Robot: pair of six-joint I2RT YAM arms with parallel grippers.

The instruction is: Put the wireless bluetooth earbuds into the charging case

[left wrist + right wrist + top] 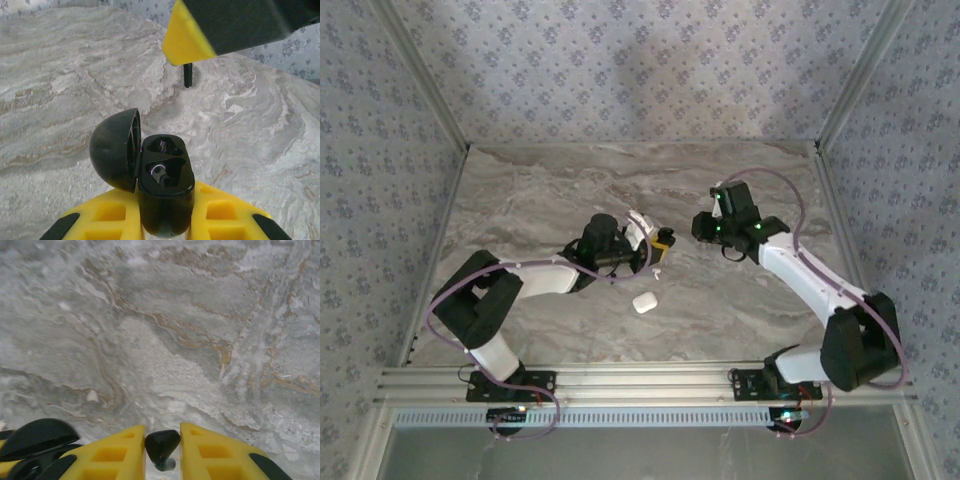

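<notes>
My left tool is clenched on the glossy black open charging case, its two sockets empty and facing up. My right tool pinches a small black stemmed earbud, stem pointing down, poised above and just beyond the case's mouth.

Black charging case, lid open, sockets empty, held upright, black earbud clamped

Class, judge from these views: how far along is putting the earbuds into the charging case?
Done: the glossy black plastic charging case sits lid-open in the left gripper. In hand: the right gripper pinches one small black earbud near it. Left: both wells are empty, so every earbud needs seating.
</notes>
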